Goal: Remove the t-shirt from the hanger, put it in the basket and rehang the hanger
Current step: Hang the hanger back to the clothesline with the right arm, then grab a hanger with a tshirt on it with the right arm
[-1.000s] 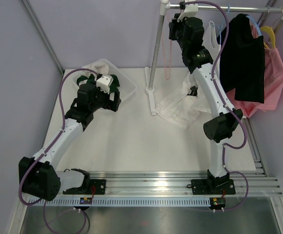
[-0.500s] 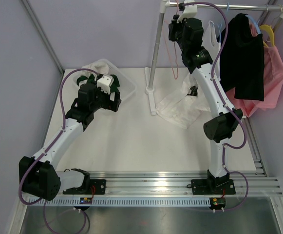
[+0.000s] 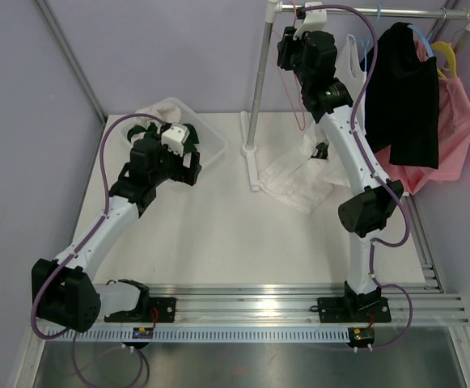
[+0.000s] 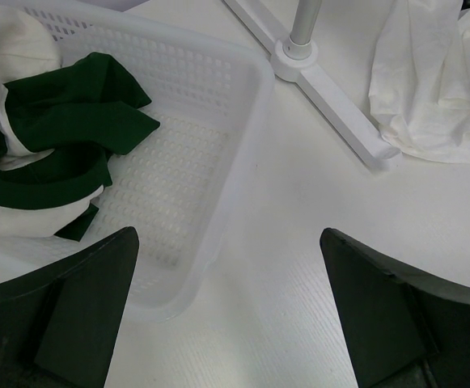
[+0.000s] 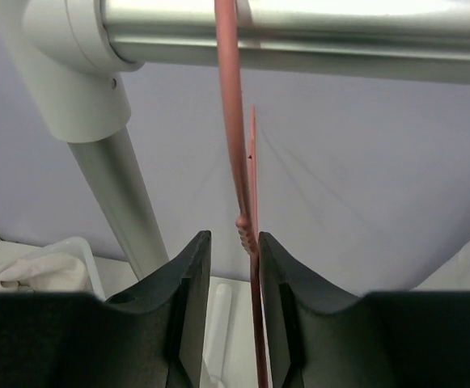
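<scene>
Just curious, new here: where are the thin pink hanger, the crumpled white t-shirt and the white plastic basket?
thin pink hanger (image 5: 232, 121), right wrist view, upper shaft
crumpled white t-shirt (image 3: 295, 184), top view, cloth middle
white plastic basket (image 4: 170, 194), left wrist view, bare floor

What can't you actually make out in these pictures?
Top view: the fingers of the right hand, hidden behind its own wrist at the rail.
Top view: much of the basket, covered by the left arm.
Left wrist view: the white t-shirt, cut off by the top-right edge.
Right wrist view: the lower part of the pink hanger, cut off by the bottom edge.
</scene>
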Motion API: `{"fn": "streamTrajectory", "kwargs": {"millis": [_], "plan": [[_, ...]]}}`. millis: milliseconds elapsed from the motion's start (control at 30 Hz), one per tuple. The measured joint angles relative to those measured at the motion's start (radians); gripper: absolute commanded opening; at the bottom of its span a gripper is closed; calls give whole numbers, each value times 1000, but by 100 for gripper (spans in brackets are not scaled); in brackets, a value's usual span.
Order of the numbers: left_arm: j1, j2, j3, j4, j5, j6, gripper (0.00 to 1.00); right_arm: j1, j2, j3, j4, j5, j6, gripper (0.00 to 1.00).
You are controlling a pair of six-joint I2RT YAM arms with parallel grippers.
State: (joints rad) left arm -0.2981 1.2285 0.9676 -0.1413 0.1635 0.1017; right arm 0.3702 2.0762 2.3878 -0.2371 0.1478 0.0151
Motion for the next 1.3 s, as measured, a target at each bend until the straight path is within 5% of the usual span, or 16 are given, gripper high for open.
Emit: {"fn": "streamTrajectory", "kwargs": {"millis": [367,667,1300], "plan": [[-3,0,0,-1,-3,3,99,0,-41,-63,-11,12,-3,61],[-9,0,0,-13,-11,6,99,0,-150,-139,-39,72,-37,100],[-19,0,0,-24,-22,14,99,0,-494,-415,-63,191,-62,100]]}}
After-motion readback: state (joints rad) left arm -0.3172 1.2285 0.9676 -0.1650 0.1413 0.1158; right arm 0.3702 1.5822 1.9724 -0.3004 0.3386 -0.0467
